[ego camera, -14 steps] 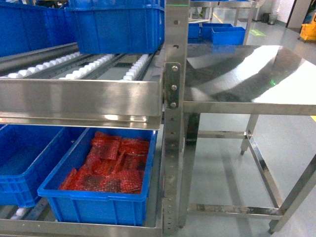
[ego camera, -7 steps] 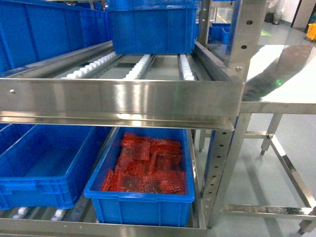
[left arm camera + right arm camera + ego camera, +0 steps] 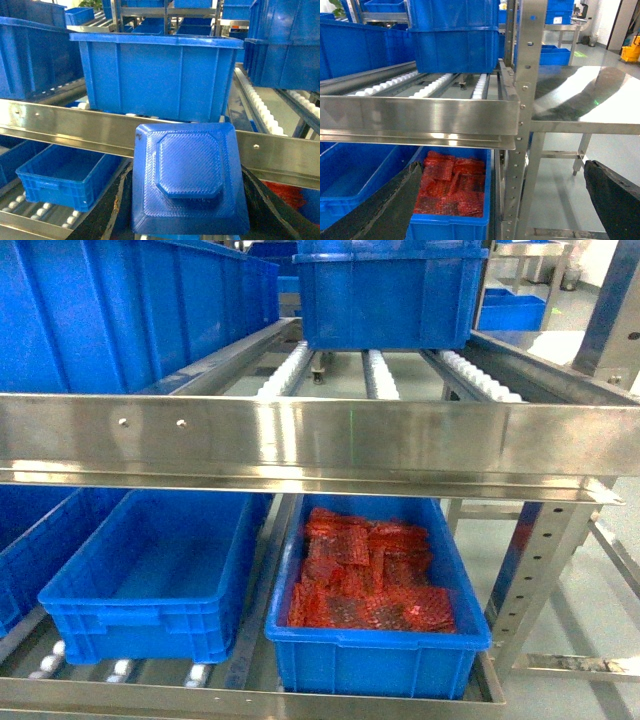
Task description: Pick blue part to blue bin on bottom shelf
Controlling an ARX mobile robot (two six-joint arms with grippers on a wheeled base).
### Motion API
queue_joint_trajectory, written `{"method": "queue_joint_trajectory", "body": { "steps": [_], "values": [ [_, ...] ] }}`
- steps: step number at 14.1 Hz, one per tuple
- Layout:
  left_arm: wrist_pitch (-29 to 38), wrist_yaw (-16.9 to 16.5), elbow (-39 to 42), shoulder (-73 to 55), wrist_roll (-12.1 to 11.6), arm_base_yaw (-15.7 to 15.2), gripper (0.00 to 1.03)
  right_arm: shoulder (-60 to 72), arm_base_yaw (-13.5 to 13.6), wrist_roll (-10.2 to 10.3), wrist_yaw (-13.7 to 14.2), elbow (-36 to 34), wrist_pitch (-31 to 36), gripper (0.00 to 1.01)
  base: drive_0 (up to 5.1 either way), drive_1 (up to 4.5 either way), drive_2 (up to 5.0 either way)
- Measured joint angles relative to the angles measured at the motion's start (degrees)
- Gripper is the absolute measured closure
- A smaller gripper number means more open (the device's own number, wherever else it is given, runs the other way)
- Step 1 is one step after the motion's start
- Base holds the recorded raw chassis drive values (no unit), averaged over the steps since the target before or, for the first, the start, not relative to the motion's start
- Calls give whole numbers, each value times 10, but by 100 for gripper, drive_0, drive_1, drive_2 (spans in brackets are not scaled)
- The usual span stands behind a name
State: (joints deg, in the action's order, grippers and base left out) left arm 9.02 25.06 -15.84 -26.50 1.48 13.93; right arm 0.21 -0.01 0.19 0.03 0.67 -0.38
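1. In the left gripper (image 3: 187, 220), seen by the left wrist camera, the blue part (image 3: 187, 185) sits clamped between 2 dark fingers (image 3: 117, 210), its octagonal raised face toward the lens, in front of the rack's steel lip.
2. On the bottom shelf (image 3: 250, 702), the blue bin (image 3: 150, 585) stands beside the crate (image 3: 375, 650) holding red bubble wrap (image 3: 365, 580); the 2 are just apart.
3. Above them, an upper level (image 3: 300, 440) with white rollers carries another blue crate (image 3: 385, 295).
4. At the right, the right gripper (image 3: 505, 210) holds nothing, its fingers (image 3: 615, 200) spread wide beside a steel table (image 3: 585, 107).
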Motion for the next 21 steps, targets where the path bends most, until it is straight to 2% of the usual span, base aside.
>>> {"method": "queue_joint_trajectory", "body": {
  "steps": [3, 21],
  "values": [
    [0, 0, 0, 0, 0, 0, 58, 0, 0, 0, 0, 0, 0, 3, -498, 243, 243],
    [1, 0, 0, 0, 0, -1, 58, 0, 0, 0, -1, 0, 2, 3, 0, 0, 0]
  ]
}}
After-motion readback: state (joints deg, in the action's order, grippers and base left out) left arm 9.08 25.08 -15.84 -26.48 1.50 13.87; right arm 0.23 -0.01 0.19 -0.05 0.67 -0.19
